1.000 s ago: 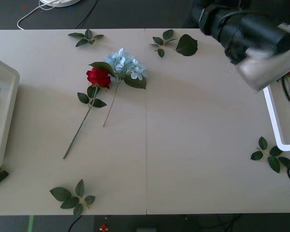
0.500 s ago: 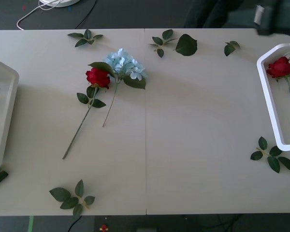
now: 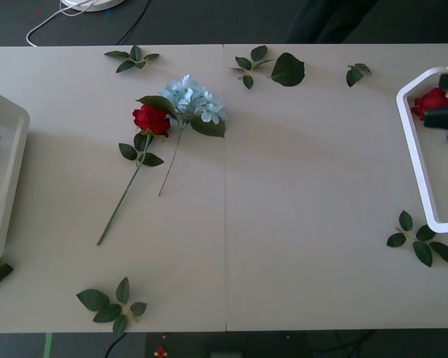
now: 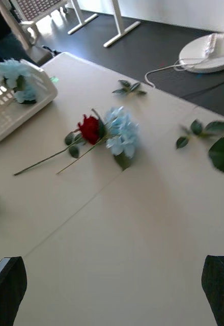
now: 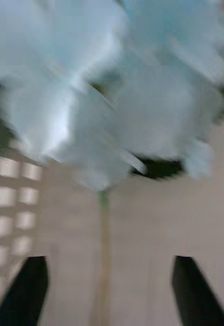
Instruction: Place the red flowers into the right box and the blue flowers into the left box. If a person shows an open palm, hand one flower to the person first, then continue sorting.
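Observation:
One of the red flowers (image 3: 151, 119) lies on the table's left half beside a blue flower (image 3: 194, 99), their stems pointing toward the front; both also appear as the rose (image 4: 89, 128) and the hydrangea (image 4: 121, 133). Another red flower (image 3: 431, 100) lies in the right box (image 3: 412, 153), with my right gripper's black fingers (image 3: 443, 118) spread either side of it. My right gripper (image 4: 113, 262) is open and empty. My left gripper (image 5: 112, 277) is open just over a blue flower (image 5: 117, 97) whose stem runs between its fingers, in the left box (image 3: 4, 179). A person's palm is out of view.
Loose green leaf sprigs lie around the table: three at the back (image 3: 134, 58) (image 3: 272, 67), two at the front left (image 3: 110, 304) and one at the front right (image 3: 422, 240). A white cable (image 3: 67, 11) lies on the floor behind.
My right arm, which covered the right box a second ago, has swung off toward the right edge and come back, its fingers now either side of the red flower in that box. The flowers on the table have not moved.

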`<control>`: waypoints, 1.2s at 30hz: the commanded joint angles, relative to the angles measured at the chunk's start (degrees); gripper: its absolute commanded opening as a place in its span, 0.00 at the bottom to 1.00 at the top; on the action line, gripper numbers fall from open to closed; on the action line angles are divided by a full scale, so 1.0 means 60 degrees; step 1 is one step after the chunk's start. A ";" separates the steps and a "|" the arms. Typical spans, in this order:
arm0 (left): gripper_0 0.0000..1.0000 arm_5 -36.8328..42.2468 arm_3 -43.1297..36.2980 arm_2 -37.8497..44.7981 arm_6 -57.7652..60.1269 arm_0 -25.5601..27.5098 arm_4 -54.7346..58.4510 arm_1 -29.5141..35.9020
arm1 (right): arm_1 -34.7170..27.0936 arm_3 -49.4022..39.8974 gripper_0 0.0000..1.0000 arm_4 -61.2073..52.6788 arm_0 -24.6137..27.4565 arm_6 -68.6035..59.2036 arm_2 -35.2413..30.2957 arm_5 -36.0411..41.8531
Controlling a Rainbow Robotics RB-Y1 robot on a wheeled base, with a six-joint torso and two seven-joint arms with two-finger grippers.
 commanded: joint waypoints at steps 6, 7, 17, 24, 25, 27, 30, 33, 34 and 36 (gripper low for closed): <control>0.94 0.3956 -0.1510 0.0913 -0.0766 -0.0856 0.0642 0.1391 | -0.1245 -0.0281 1.00 -0.2061 0.1487 0.2779 -0.0198 -0.0550; 0.93 0.4307 -0.1524 0.0986 -0.0693 -0.1003 0.0656 0.1479 | -0.1289 -0.0281 1.00 -0.2178 0.1545 0.2866 -0.0169 -0.0579; 0.93 0.8057 -0.2242 -0.0523 0.2603 -0.4006 0.0524 0.1831 | -0.1699 -0.0281 1.00 -0.3409 0.1853 0.4038 0.0520 -0.0990; 0.93 0.7823 -0.3751 -0.2471 0.5079 -0.4255 -0.0062 0.1172 | -0.1699 -0.0281 1.00 -0.3438 0.1999 0.4068 0.0534 -0.1034; 0.93 0.7794 -0.3751 -0.2662 0.5196 -0.4255 -0.0091 0.0996 | -0.1699 -0.0281 1.00 -0.3438 0.1999 0.4068 0.0534 -0.1034; 0.94 0.7589 -0.3751 -0.3043 0.5211 -0.4299 -0.0179 0.0659 | -0.1699 -0.0281 1.00 -0.3438 0.1999 0.4068 0.0534 -0.1034; 0.93 0.6944 -0.3751 -0.3848 0.5225 -0.4299 -0.0281 0.0161 | -0.1699 -0.0281 1.00 -0.3438 0.1999 0.4068 0.0534 -0.1034; 0.93 0.6021 -0.3751 -0.4742 0.5299 -0.4299 -0.0398 -0.0176 | -0.1699 -0.0281 1.00 -0.3438 0.1999 0.4068 0.0534 -0.1034; 0.94 0.5640 -0.3722 -0.5064 0.5328 -0.4299 -0.0428 -0.0293 | -0.1699 -0.0281 1.00 -0.3438 0.1999 0.4068 0.0534 -0.1034; 0.94 0.5172 -0.3707 -0.5533 0.5372 -0.4299 -0.0472 -0.0454 | -0.1699 -0.0281 1.00 -0.3438 0.1999 0.4068 0.0534 -0.1034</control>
